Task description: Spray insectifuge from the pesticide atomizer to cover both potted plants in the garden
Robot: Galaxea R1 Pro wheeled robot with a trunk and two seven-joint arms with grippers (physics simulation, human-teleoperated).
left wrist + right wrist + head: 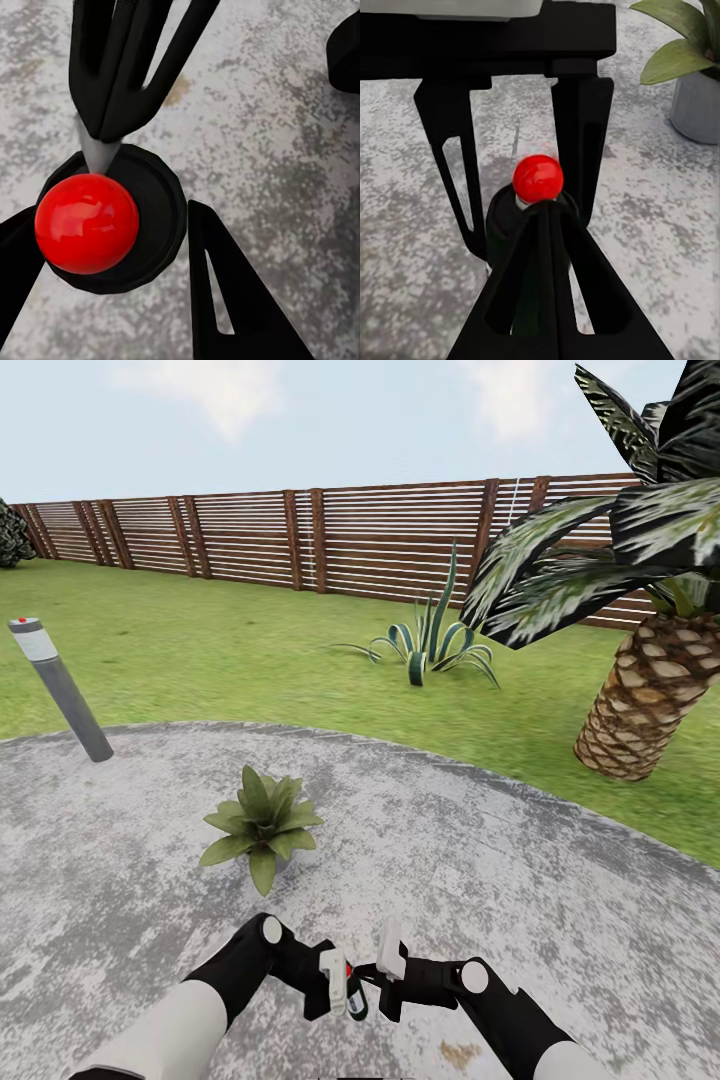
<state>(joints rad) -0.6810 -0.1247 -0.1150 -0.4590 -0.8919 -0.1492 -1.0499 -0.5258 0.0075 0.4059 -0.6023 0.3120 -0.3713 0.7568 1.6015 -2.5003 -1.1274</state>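
The pesticide atomizer (356, 997) is a small dark bottle with a red ball top (86, 223). My left gripper (343, 988) is shut on its black body, one finger (225, 292) on each side. My right gripper (386, 974) is shut, its fingers pressed together with the tips (544, 217) against the bottle just under the red top (538, 178). Both hands hang low over the grey stone paving (480, 860). One potted plant (262, 825), a green rosette in a grey pot (697, 105), stands just ahead of the grippers. The other potted plant is out of view.
A grey bollard lamp (60, 690) leans at the paving's left edge. On the lawn (200, 650) beyond stand a spiky striped agave (430, 645) and, at the right, a scaly palm trunk (650, 700). The brown slat fence (300, 535) closes the back.
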